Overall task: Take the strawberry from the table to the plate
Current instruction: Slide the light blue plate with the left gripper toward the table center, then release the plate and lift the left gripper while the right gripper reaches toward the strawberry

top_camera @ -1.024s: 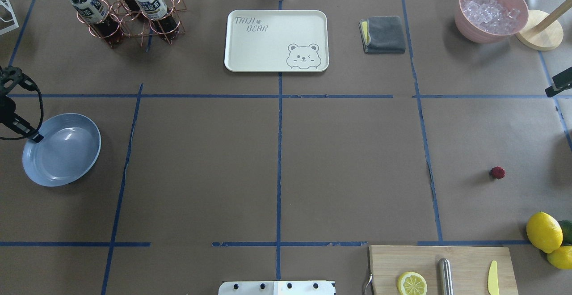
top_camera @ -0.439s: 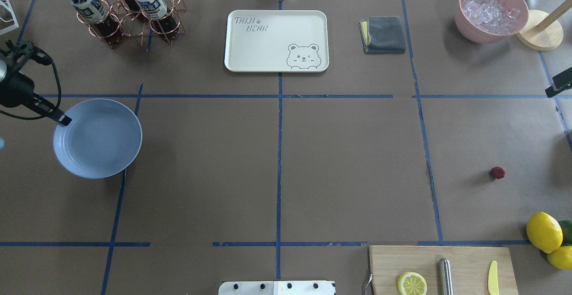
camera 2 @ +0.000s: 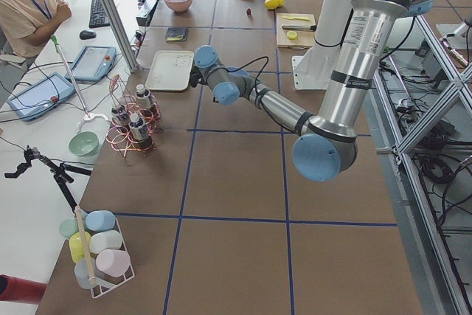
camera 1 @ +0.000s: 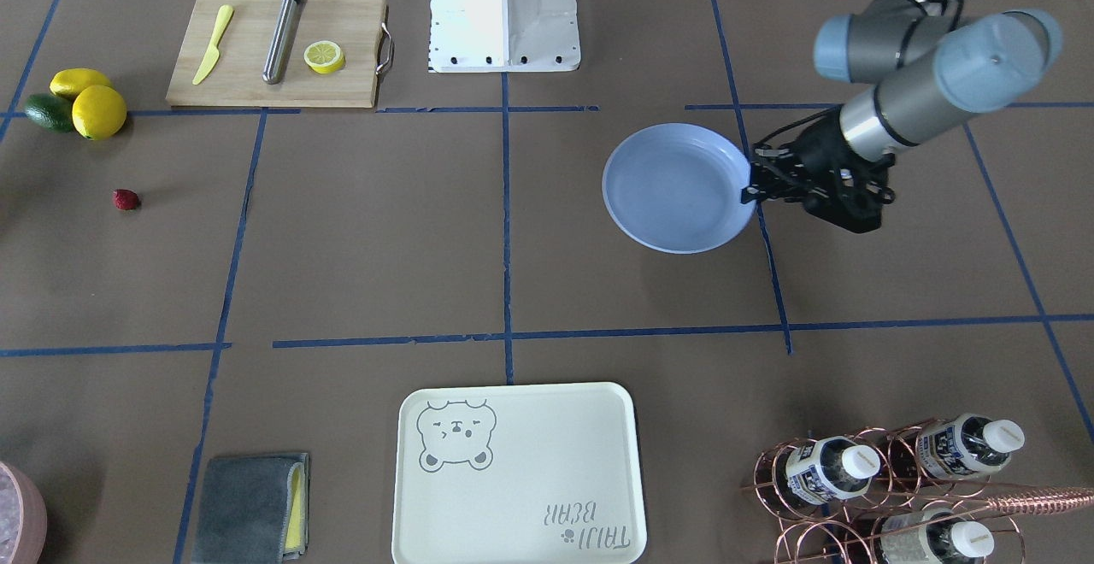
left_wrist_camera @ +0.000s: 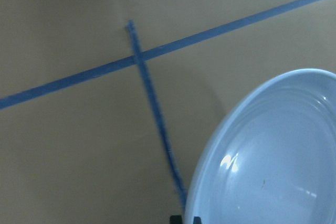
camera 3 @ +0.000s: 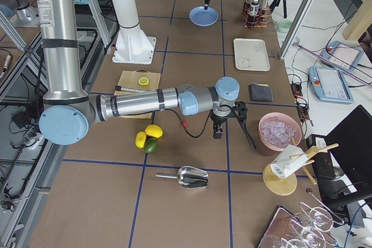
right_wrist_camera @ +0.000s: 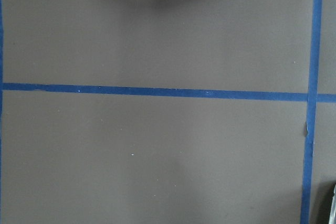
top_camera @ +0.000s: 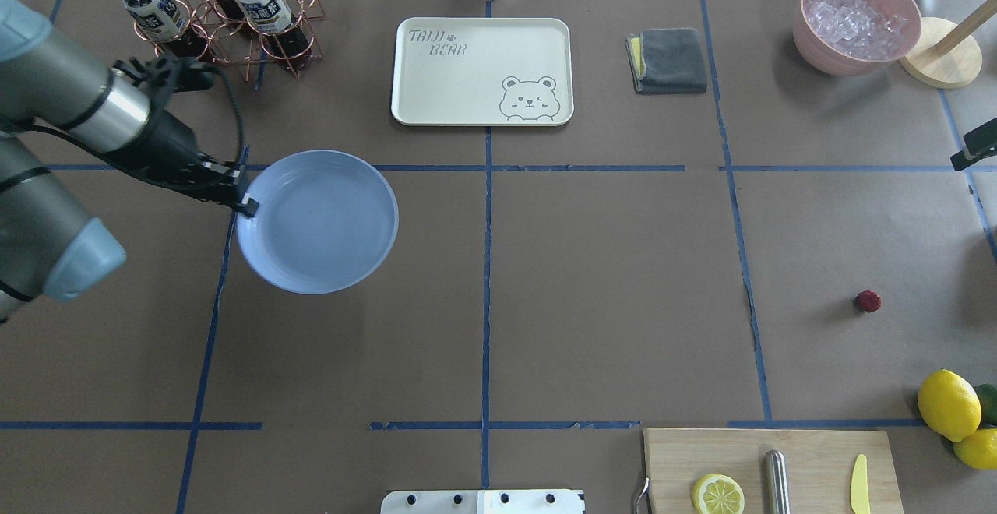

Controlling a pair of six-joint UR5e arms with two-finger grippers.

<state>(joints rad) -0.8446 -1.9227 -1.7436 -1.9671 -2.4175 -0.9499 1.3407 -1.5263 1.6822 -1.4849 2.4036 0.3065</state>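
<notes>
Strawberry (top_camera: 867, 301) near lemons (top_camera: 948, 403), plate (top_camera: 327, 234) distant — left claw (top_camera: 248, 204) gripping

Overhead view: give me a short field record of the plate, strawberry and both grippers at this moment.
plate: empty, rim pinched by left gripper
strawberry: on the table, robot's right side, untouched
left gripper: shut on plate rim
right gripper: over bare table, open
status: strawberry not yet picked
</notes>
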